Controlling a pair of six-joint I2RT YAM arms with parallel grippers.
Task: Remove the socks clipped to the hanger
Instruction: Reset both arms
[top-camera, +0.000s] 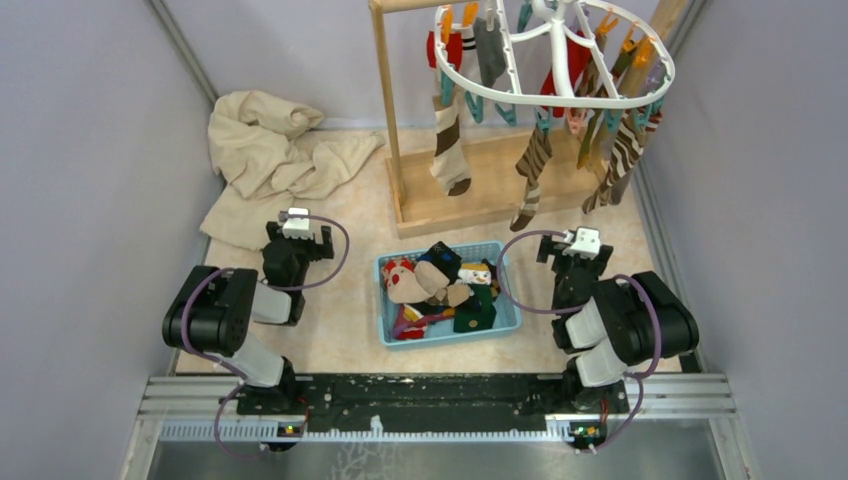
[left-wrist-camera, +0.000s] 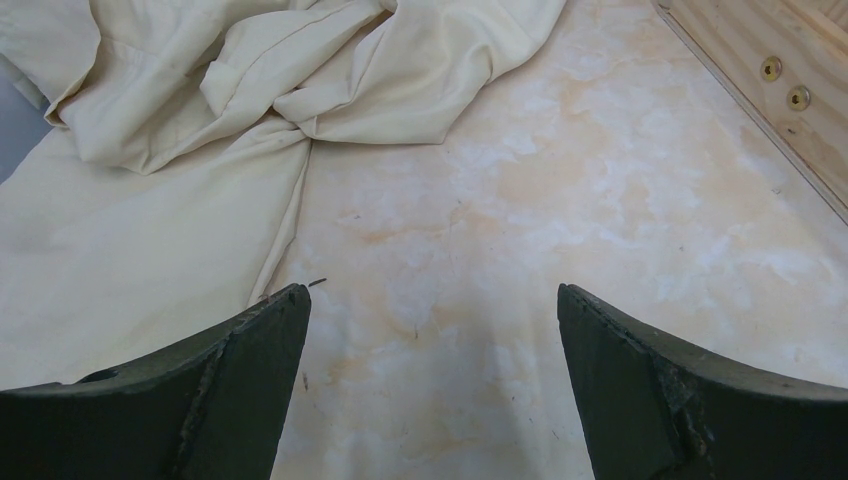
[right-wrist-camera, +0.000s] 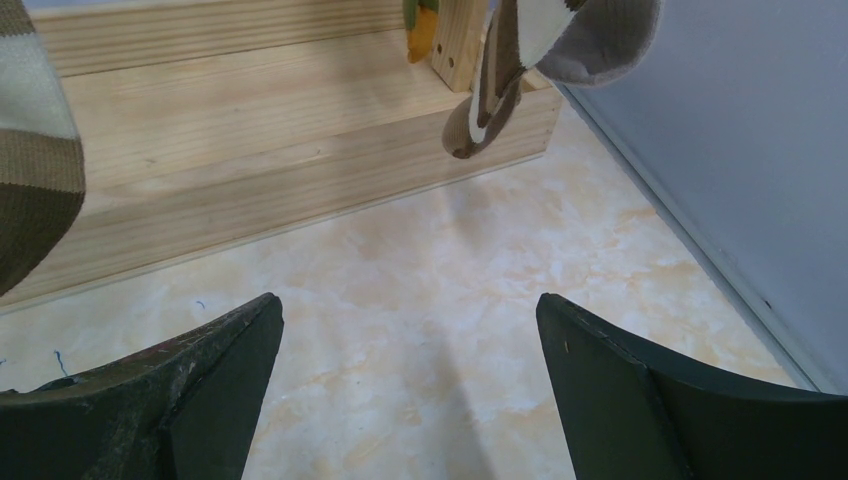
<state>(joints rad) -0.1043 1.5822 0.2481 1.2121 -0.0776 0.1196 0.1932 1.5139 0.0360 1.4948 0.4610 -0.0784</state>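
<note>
Both arms low near the bottom of the top view, flanking the blue basket (top-camera: 508, 300). Left gripper (top-camera: 299, 240): fingers spread wide, nothing between them; its wrist view shows bare tabletop, with the beige cloth (left-wrist-camera: 200, 100) in the upper left and the base of the wooden stand in the upper right. Right gripper (top-camera: 575, 254): fingers likewise wide and empty, facing the base of the wooden stand (top-camera: 470, 200). The hanger (top-camera: 520, 100) hangs from that stand at upper centre-right of the top view, and several socks (top-camera: 450, 150) dangle from its clips, mostly brown-striped, with a red one further back. More socks lie loose in the basket at centre. In the right wrist view one striped sock toe (right-wrist-camera: 490, 110) hangs at top centre and another fills the left edge. Handling judgement: the socks are light, soft and limp; they should fold under the pads and stretch before the clip lets go. Best hold looks to be mid-leg or just under the clip, pinching both layers of fabric, then pulling straight down. The hanger looks free to swing and tilt, so a sideways tug would probably drag the frame along; the small plastic clips may bind on the knit. Nearest candidate for the right arm is the striped sock at the lower edge of the frame.
</note>
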